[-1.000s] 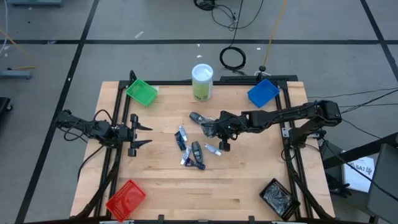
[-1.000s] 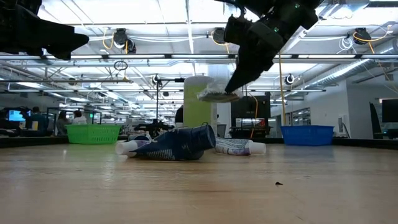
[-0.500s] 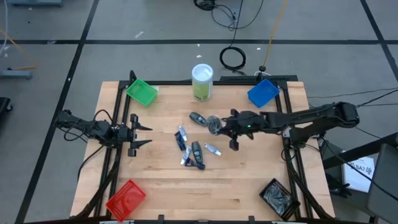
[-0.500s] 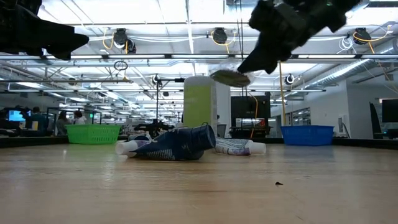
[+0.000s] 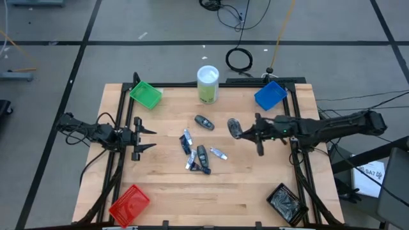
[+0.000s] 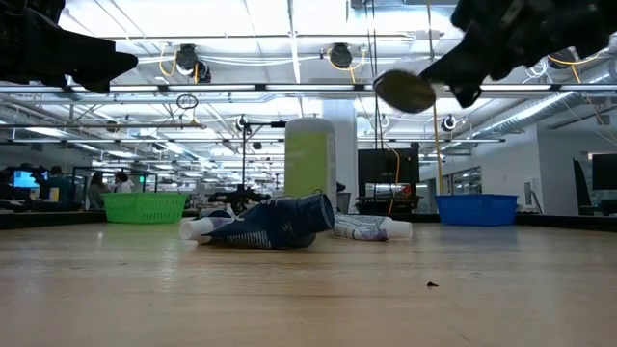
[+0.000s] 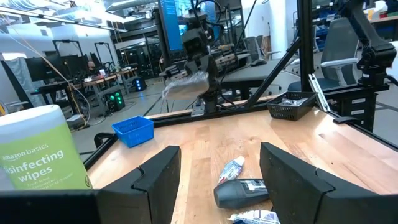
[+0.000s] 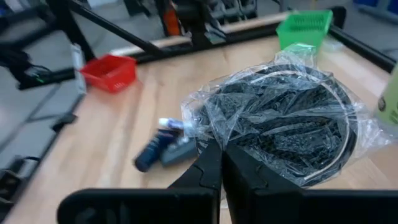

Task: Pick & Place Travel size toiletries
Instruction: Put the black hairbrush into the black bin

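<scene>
Gripping a plastic-wrapped oval brush (its wrap is clear and crinkled), the right gripper has its fingers pinched together on it, held above the table toward the right edge. Remaining toiletries lie mid-table. The left gripper waits, fingers spread, at the left edge.

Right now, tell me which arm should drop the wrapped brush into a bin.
The right. Its gripper is shut on the wrapped brush, held above the table near the blue bin. The left gripper waits open at the table's left edge.
</scene>
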### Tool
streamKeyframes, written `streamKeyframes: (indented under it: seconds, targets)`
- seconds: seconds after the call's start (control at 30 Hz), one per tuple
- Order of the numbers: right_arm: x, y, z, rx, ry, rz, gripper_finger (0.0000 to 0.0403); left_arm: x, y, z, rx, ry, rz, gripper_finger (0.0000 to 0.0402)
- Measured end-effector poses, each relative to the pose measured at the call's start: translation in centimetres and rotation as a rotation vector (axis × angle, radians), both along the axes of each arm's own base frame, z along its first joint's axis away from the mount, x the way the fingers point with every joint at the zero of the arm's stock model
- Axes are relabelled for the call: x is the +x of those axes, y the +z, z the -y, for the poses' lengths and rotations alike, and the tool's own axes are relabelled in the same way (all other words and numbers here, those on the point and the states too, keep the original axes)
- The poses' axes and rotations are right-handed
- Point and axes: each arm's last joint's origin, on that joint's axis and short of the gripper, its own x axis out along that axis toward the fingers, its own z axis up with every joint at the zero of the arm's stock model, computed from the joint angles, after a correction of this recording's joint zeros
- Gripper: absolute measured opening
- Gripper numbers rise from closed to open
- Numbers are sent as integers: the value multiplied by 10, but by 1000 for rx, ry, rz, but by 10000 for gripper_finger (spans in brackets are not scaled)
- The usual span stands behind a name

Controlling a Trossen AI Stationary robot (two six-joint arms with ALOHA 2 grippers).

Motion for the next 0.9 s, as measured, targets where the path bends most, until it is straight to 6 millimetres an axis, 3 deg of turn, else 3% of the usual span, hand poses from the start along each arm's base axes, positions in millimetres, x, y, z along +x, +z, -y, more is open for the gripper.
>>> streamKeyframes:
  seconds: [0.37,0.77,0.9]
  targets:
    - [-21,5,-31,144,156,51,0,0,0,0,0,0,0,216]
    - [-47,4,-90,589,396,-158,0,0,0,0,0,0,0,216]
    - [-59,0,-104,789,356,-292,0,0,0,0,0,0,0,216]
